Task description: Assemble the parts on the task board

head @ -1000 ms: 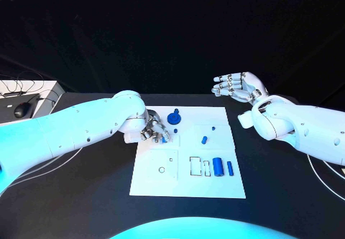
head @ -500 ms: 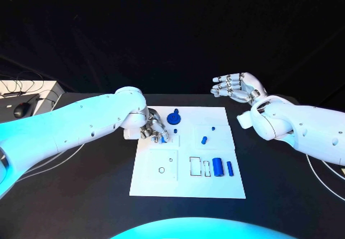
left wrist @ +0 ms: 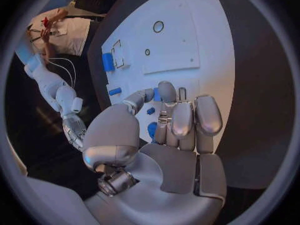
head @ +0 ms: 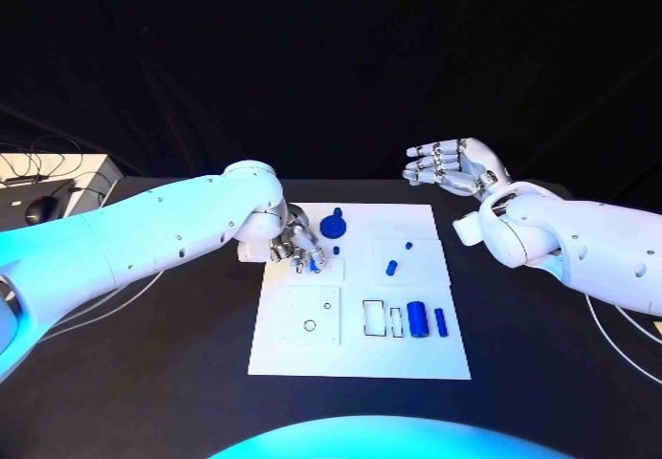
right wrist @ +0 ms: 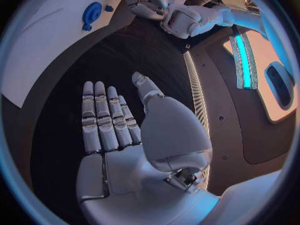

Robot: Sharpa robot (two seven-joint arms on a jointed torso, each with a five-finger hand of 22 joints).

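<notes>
Toward the near right corner of the white task board (head: pixel 359 354), two blue cylindrical parts (head: pixel 428 320) lie side by side beside rectangular cut-outs, and a smaller blue part (head: pixel 392 268) lies further up near the board's right edge. At the board's far left corner the left hand (head: pixel 297 244) hangs low with fingers curled down together over a small blue piece (head: pixel 316 268); whether it pinches that piece I cannot tell. A round blue part (head: pixel 333 227) lies just beside it toward the far edge. Beyond the far right corner, off the board above the black table (head: pixel 165 382), the right hand (head: pixel 452 164) is raised with fingers close together, holding nothing.
</notes>
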